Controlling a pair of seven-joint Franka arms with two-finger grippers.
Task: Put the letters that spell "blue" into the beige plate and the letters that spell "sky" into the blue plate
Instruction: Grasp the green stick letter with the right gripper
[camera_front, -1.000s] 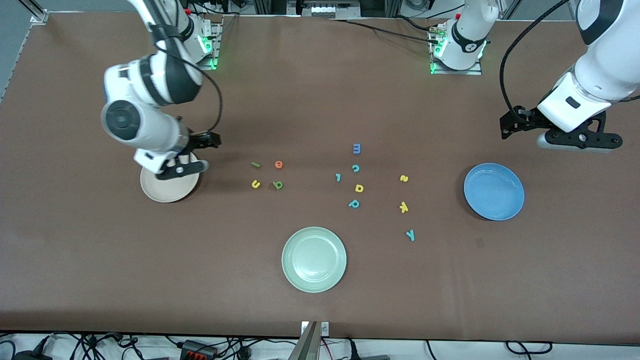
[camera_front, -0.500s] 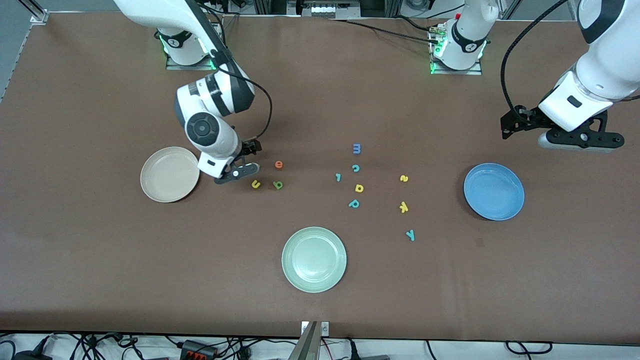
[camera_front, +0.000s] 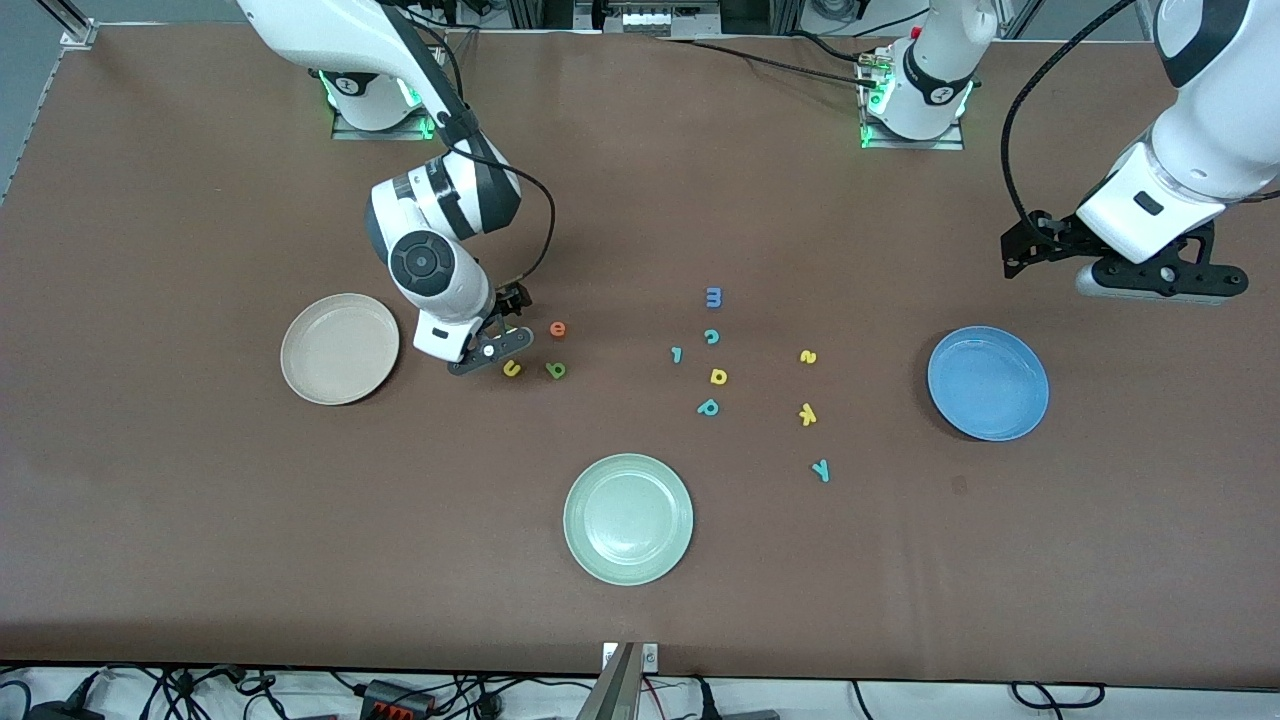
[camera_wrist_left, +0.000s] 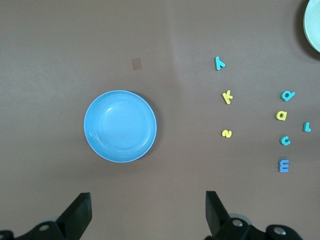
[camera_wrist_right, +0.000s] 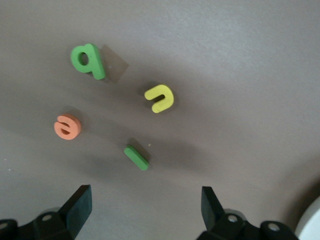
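Observation:
My right gripper hangs open low over the table between the beige plate and the "blue" letters. The right wrist view shows the green "l" just ahead of the open right gripper, with the orange "e", yellow "u" and dark green "b" around it. In the front view the "u", "b" and "e" show; the "l" is hidden by the hand. The yellow "s", yellow "k" and teal "y" lie beside the blue plate. My left gripper waits open above the table by that plate.
A pale green plate sits nearer the front camera, mid-table. Between the two letter groups lie a blue "m", teal "c", a small teal letter, a rounded yellow letter and a teal "p".
My right arm swung from above the beige plate over to the "blue" letters and came lower. The left arm stayed put and no letter moved.

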